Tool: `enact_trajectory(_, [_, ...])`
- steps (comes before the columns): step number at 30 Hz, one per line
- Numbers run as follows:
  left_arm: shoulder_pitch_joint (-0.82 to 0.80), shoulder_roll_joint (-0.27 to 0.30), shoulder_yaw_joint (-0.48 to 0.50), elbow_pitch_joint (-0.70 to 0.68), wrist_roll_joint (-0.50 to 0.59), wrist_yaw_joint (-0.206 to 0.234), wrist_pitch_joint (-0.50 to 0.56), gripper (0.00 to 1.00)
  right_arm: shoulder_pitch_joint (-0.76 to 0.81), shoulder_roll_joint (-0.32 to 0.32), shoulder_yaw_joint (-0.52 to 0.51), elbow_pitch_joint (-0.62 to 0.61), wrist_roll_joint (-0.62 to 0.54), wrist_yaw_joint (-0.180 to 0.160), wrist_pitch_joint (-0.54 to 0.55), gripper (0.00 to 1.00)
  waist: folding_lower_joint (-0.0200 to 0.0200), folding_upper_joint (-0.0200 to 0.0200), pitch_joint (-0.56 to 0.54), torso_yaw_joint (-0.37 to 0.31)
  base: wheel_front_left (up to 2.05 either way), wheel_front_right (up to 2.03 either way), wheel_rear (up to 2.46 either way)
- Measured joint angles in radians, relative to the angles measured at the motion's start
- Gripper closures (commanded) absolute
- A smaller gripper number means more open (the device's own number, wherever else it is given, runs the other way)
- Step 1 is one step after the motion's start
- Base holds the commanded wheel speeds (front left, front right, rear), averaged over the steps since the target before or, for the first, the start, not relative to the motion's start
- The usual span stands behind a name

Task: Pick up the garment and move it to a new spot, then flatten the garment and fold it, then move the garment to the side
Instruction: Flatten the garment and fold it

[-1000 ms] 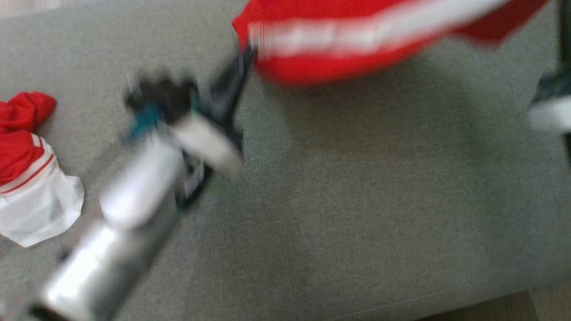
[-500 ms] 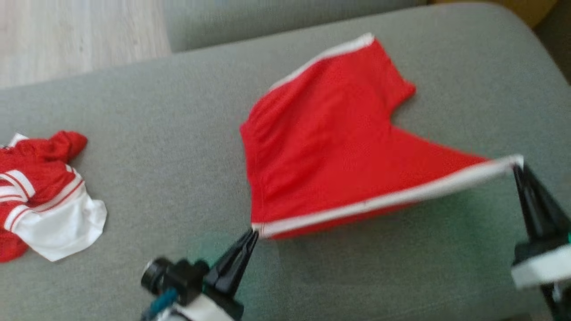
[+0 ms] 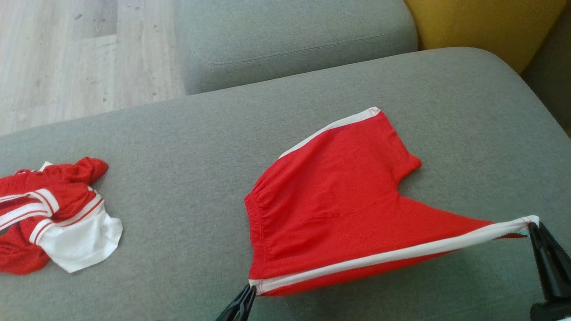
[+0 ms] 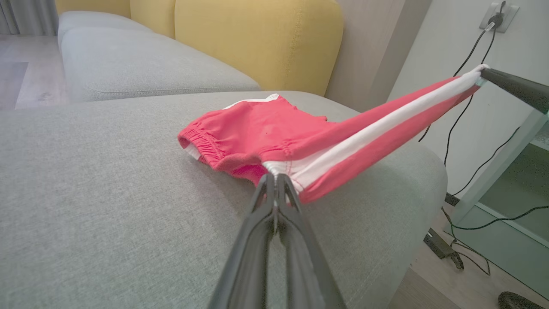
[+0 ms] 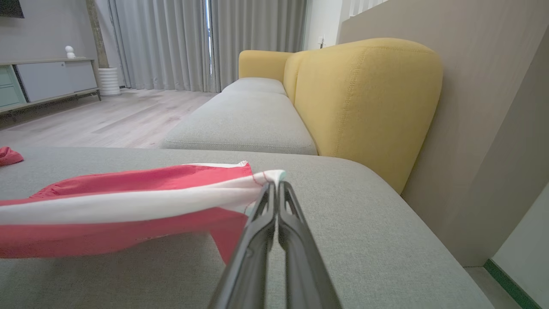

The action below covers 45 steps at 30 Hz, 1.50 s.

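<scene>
**Q:** Where is the garment [image 3: 339, 196]?
**A:** It is a pair of red shorts with white side stripes. The far part rests on the grey sofa seat [image 3: 178, 133]. The near striped edge is raised off the seat and pulled taut between both grippers.

**Q:** How do the grippers stand?
**A:** The left gripper [image 3: 246, 294] is clamped on the waistband corner. The right gripper [image 3: 533, 228] is clamped on the leg-hem corner.

**Q:** What else is there?
**A:** A crumpled red-and-white cloth [image 3: 58, 214] lies well apart at the seat's left. A yellow backrest [image 3: 482, 26] stands beyond.

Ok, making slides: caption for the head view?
Left gripper and right gripper stretch red shorts over the sofa.
</scene>
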Motion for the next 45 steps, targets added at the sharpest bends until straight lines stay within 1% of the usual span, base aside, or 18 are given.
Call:
enact_trajectory(4, [-0.026,-0.008,-0.001,-0.004,0.000,-0.002,0.015,1.00,-0.011,0.010,-0.006,-0.005,-0.014,0.000,0.031,1.00,0.0003,0.0000,-0.002,0.013,0.00,0.00,0.00])
enact_trajectory(7, [-0.088,-0.036,-0.006,0.015,-0.007,-0.011,0.020,1.00,-0.060,0.013,-0.007,0.034,-0.013,0.000,0.041,1.00,0.0003,0.0000,0.008,0.024,0.00,0.00,0.00])
enact_trajectory(13, [-0.260,-0.111,0.002,0.107,-0.007,-0.019,0.026,1.00,-0.230,0.013,0.009,0.135,-0.018,0.000,0.044,1.00,0.0005,0.0000,0.067,0.046,0.00,0.00,0.00])
enact_trajectory(17, [-0.355,-0.143,0.007,0.184,-0.007,-0.020,0.026,1.00,-0.357,0.012,0.043,0.232,-0.018,0.000,0.041,1.00,0.0006,-0.0001,0.121,0.060,0.00,0.00,0.00])
enact_trajectory(24, [-0.521,-0.168,0.010,0.297,-0.007,-0.048,0.025,1.00,-0.609,-0.021,0.130,0.435,-0.017,0.000,0.011,1.00,0.0007,-0.0001,0.215,0.087,0.00,0.00,0.00])
enact_trajectory(30, [-0.632,-0.184,0.007,0.371,-0.007,-0.062,0.025,1.00,-0.782,-0.043,0.196,0.590,-0.012,0.000,-0.007,1.00,0.0005,-0.0001,0.266,0.108,0.00,0.00,0.00])
enact_trajectory(38, [-0.721,-0.215,0.008,0.474,-0.007,-0.059,0.050,1.00,-0.987,-0.049,0.333,0.797,0.044,0.000,-0.012,1.00,0.0004,-0.0001,0.316,0.131,0.00,0.00,0.00])
enact_trajectory(45, [-0.754,-0.239,0.004,0.541,-0.007,-0.047,0.049,1.00,-1.112,-0.048,0.437,0.957,0.088,0.000,-0.033,1.00,0.0004,-0.0001,0.340,0.157,0.00,0.00,0.00])
